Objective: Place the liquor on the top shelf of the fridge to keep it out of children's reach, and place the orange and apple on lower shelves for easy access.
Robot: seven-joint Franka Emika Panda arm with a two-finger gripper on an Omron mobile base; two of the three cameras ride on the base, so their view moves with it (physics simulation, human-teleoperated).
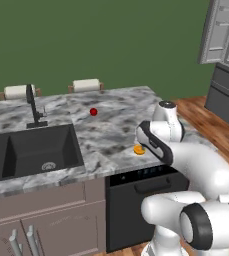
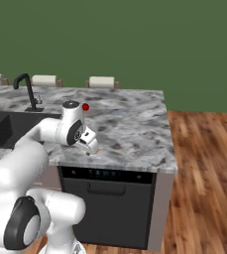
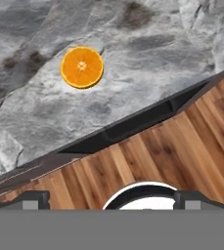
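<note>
Gripper (image 3: pixel 111 197) jaws spread wide, holding nothing, above the counter (image 3: pixel 45 107) edge near the orange (image 3: pixel 81 67); apple (image 1: pixel 93 112) farther back.

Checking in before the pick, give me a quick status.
Gripper open, empty, above counter edge. Round orange fruit on grey marble counter, untouched. Small red apple farther back. Nothing between gripper and orange.

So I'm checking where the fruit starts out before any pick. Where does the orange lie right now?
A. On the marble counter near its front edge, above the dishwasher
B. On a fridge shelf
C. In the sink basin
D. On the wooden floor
A: the orange rests on the marble counter close to its front edge, just above the dark dishwasher, apart from the sink.
</note>
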